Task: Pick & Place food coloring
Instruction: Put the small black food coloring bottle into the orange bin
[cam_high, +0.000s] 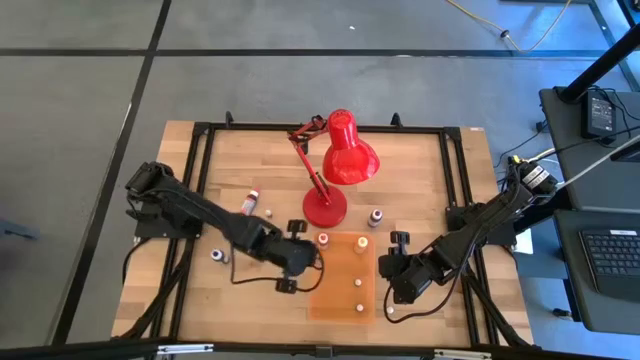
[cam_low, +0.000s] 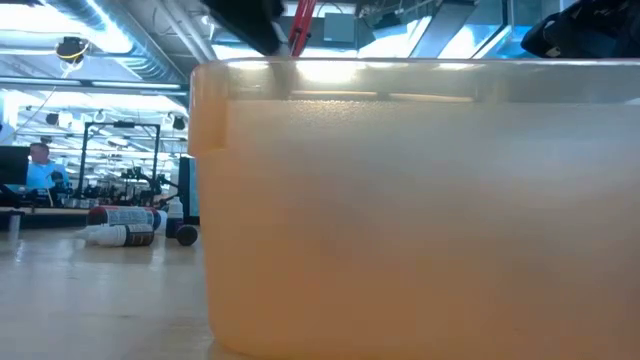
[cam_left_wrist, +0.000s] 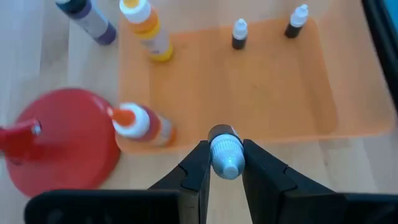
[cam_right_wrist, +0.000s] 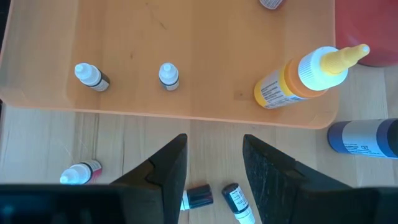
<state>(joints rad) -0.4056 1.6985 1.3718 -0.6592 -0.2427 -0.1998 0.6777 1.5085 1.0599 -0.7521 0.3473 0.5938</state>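
From above, four bottles are counted on the orange tray (cam_high: 322, 296), and four more on the table (cam_high: 420, 160) near the red lamp (cam_high: 340, 165). The left gripper (cam_high: 300, 258) is held high above the tray's left edge; the right gripper (cam_high: 398, 285) is held at the opposite side. In the left wrist view, a white-capped food coloring bottle (cam_left_wrist: 226, 154) is pinched between narrowed fingers. In the right wrist view, the half-parted fingers (cam_right_wrist: 168, 168) are seen holding nothing, with two small bottles (cam_right_wrist: 214, 198) lying between them.

Robotics lab: framed wooden worktop (cam_high: 250, 160), grey concrete floor (cam_high: 80, 120), exposed ceiling ducting (cam_low: 110, 45), equipment racks (cam_low: 120, 150).
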